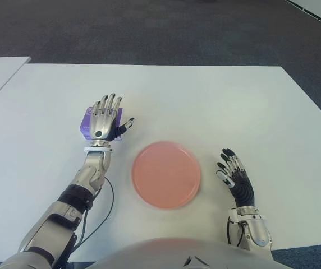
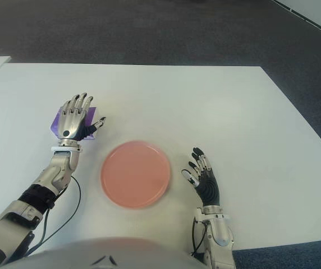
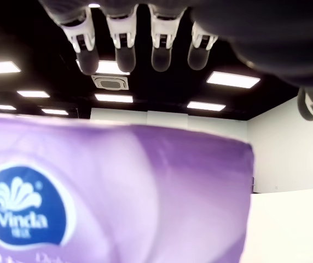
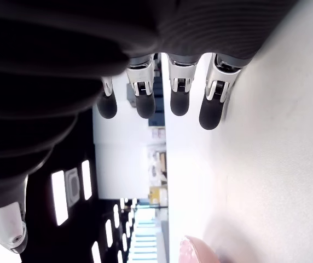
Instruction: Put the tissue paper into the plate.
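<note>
Toward the left edge of the white table [image 1: 205, 101], the left robot hand [image 1: 104, 120] sits at the near side of the purple tissue pack [image 1: 87, 120], fingers extended and not yet clasped, positioned for a grip from the side. The pack lies flat on the table, to the left of the pink plate [image 1: 166, 175], which is empty. The right robot hand [image 1: 236, 178] shows beside the plate's right side, fingers relaxed, holding nothing.
</note>
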Controlling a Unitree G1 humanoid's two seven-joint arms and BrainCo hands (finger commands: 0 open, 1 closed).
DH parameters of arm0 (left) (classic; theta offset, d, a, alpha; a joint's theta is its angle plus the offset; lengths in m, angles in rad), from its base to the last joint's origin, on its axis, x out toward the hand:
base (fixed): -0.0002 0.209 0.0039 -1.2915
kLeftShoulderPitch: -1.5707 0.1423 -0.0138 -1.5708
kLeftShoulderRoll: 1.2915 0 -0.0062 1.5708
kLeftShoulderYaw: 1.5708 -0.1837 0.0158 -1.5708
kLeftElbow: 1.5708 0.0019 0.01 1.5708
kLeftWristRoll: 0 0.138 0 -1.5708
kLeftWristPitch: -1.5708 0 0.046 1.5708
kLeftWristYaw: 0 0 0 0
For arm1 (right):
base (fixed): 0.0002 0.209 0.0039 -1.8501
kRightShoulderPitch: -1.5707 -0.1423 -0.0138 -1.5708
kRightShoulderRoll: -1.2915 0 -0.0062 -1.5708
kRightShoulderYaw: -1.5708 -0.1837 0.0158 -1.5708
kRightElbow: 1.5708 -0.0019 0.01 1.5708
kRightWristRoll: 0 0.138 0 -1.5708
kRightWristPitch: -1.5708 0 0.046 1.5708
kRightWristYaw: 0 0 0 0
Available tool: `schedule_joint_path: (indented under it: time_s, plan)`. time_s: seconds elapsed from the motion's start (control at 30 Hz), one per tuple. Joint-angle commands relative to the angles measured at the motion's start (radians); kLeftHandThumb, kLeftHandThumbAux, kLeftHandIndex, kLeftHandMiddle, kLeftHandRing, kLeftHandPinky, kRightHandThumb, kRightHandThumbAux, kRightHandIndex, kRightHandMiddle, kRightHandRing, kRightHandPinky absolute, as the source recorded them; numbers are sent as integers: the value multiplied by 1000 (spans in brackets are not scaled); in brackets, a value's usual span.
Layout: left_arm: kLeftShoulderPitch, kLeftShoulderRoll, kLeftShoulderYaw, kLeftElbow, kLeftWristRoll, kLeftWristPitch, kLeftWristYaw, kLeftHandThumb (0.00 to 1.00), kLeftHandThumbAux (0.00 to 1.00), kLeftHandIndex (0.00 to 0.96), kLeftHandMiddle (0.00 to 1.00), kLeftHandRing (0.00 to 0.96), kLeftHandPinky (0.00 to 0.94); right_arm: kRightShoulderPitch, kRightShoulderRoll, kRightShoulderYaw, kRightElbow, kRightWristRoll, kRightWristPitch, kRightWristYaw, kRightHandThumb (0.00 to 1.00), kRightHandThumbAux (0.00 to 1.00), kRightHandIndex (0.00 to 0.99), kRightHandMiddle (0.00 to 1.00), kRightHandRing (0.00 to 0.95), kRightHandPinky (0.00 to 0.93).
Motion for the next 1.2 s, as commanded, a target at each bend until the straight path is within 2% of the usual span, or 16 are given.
schedule_joint_path:
  time_s: [0.03,0.27,0.6,0.87,1.2]
  plan:
    - [14,-3,-8,-18,-10,17,-37,188,180,0,0,0,0,22,-5,-4,48,0,42,2,0,584,0,0,0,0]
    - [33,-7,-16,-27,-17,23,-57,181,185,0,0,0,0,22,0,-8,37,-3,54,-9,0,586,0,0,0,0]
    - [42,-11,-22,-7,-47,11,-88,154,183,0,0,0,0,16,4,-13,53,0,16,-7,0,617,0,0,0,0]
    - [32,-6,-38,65,-51,-8,-78,138,192,0,0,0,0,10,1,-21,48,0,38,-17,0,624,0,0,0,0]
    - [9,3,-73,136,-10,28,-50,123,190,0,0,0,0,11,0,-27,28,-10,65,-38,0,599,0,0,0,0]
